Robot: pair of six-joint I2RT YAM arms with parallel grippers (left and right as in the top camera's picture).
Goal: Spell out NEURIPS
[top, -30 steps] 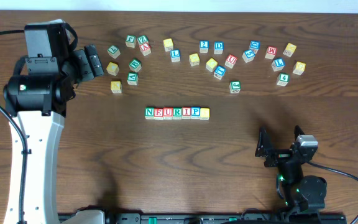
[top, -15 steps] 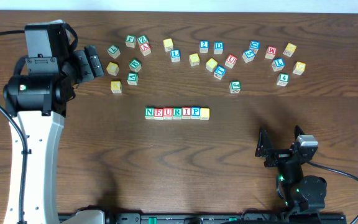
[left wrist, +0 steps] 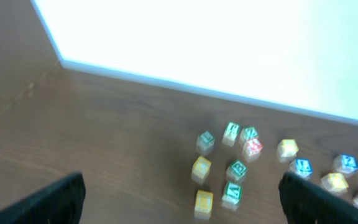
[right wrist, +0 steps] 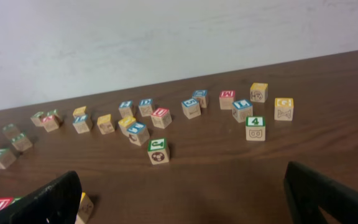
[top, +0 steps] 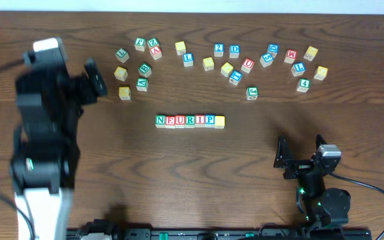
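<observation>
NEURIPS point(top: 190, 121) row sits mid-bench point(top: 179, 180), cubes touching, well apart from the loose cubes point(top: 209, 64) near the far edge. Both empty: left fingers point(left wrist: 61, 198) spread wide beside the left cluster, right fingers point(right wrist: 45, 200) spread wide by the near edge. The row lies between.

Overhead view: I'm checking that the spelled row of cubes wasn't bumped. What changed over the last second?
The left arm swung back toward its base, and its open, empty claw drew away from the loose cubes. Nothing was taken hold of or let go. The NEURIPS row, the loose cubes and the right arm stayed put.
</observation>
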